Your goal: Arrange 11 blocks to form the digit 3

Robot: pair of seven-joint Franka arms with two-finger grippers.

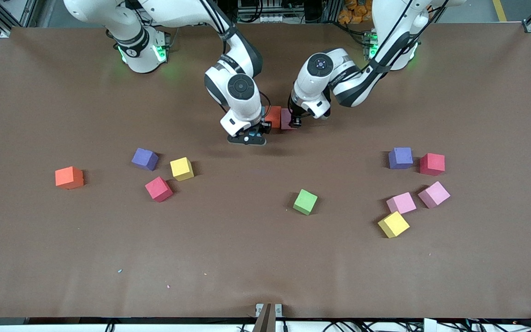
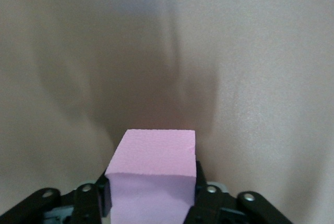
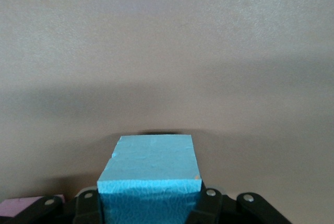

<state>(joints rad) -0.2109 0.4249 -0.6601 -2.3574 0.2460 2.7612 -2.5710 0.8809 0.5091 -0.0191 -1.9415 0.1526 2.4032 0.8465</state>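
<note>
My left gripper [image 1: 294,121] is opening to let go of a pink block [image 2: 156,153], which is still between its fingers [image 2: 202,182]. That pink block [image 1: 286,118] is low at the table, right beside an orange-red block [image 1: 273,116] in the middle of the table. My right gripper [image 1: 249,137] is next to them and is shut on a teal block [image 3: 151,166], which the hand mostly hides in the front view. Several loose blocks lie nearer the front camera, among them a green one [image 1: 305,201]. No digit 3 figure shows.
Toward the right arm's end lie an orange block [image 1: 69,177], a purple block [image 1: 145,159], a yellow block [image 1: 182,168] and a red block [image 1: 158,189]. Toward the left arm's end lie a purple cube [image 1: 400,157], a red cube [image 1: 432,164], two pink cubes [image 1: 401,203] and a yellow cube [image 1: 393,224].
</note>
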